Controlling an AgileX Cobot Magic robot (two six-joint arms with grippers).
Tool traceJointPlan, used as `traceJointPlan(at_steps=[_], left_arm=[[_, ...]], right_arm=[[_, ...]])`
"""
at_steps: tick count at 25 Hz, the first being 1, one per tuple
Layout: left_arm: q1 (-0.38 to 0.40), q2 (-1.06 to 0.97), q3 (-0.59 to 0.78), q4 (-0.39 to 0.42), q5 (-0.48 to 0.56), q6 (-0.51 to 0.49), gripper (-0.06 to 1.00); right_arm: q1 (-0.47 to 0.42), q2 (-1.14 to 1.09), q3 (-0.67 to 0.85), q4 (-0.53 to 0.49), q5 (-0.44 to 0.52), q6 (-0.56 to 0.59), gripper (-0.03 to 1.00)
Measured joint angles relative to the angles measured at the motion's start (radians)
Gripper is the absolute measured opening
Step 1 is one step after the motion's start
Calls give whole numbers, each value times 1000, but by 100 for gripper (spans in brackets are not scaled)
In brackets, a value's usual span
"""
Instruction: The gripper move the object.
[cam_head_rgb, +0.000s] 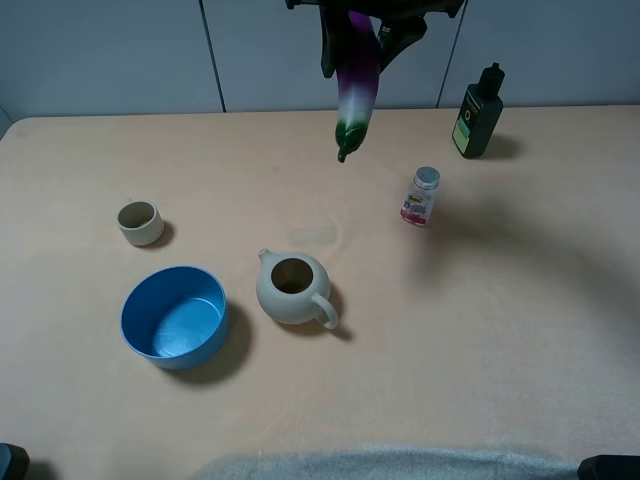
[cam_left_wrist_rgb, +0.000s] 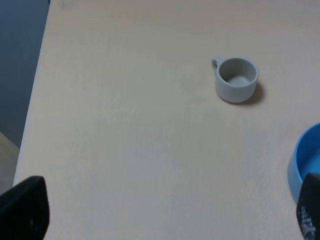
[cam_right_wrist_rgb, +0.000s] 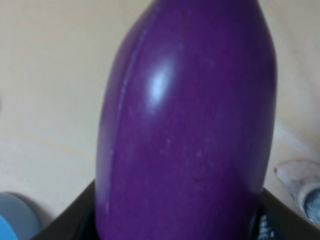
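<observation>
Clearly mid-carry, the right gripper (cam_head_rgb: 357, 50) has its jaws clamped on the eggplant (cam_head_rgb: 357, 90), hanging stem-down above the far tabletop (cam_head_rgb: 480, 330); next, I'd guess, comes lowering it gently onto a bare spot.

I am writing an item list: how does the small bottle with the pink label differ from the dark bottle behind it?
Colour: the small bottle is clear with a pink label; the dark bottle is blackish with a green label.
Cap: the small bottle has a silvery cap, the dark bottle a black one.
Size: the dark bottle looks taller and broader than the small bottle.
Both stand upright on the table.
</observation>
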Motion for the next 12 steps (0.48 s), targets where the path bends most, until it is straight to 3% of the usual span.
traceJointPlan(at_steps=[12], left_arm=[[0, 0, 0, 0, 0, 0, 99]], right_arm=[[114, 131, -158, -8, -5, -21, 38]])
